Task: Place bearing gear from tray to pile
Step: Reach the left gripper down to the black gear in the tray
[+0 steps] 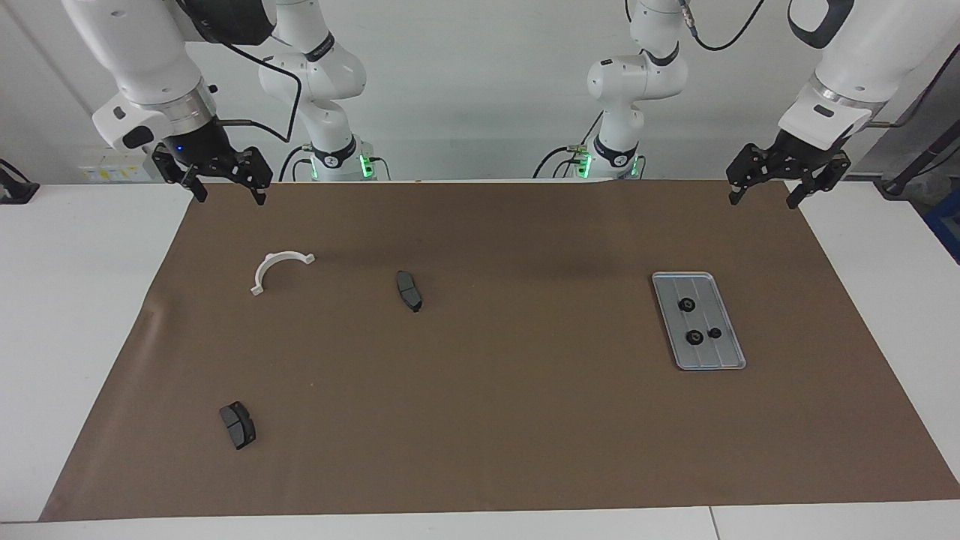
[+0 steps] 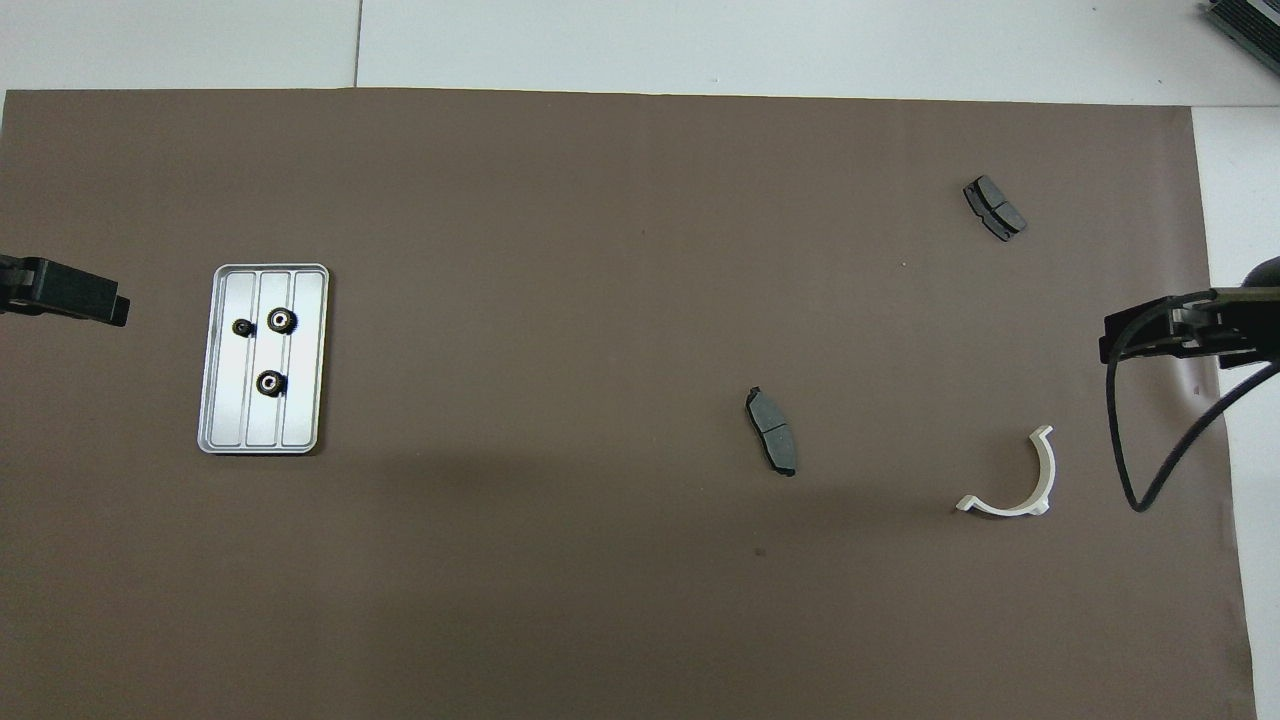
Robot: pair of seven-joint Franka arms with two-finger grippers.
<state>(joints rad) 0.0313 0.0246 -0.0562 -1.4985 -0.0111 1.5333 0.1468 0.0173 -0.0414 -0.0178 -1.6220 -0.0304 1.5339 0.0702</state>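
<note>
The silver ridged tray (image 1: 711, 294) lies on the brown mat toward the left arm's end; it also shows in the overhead view (image 2: 303, 400). On it sit two black bearing gears (image 1: 686, 304) (image 1: 694, 337) and a smaller black part (image 1: 715, 332). The pile is scattered toward the right arm's end: a white half-ring bracket (image 1: 279, 270) and two dark brake pads (image 1: 409, 291) (image 1: 238, 424). My left gripper (image 1: 763, 199) hangs open and empty over the mat's left side. My right gripper (image 1: 229, 196) hangs open and empty over the mat's right side, above the bracket's end.
The brown mat (image 1: 525, 405) covers most of the white table. A black cable (image 2: 1150, 440) loops down from the right arm near the bracket (image 2: 1010, 480). A wide bare stretch of mat lies between the tray and the nearer brake pad (image 2: 772, 430).
</note>
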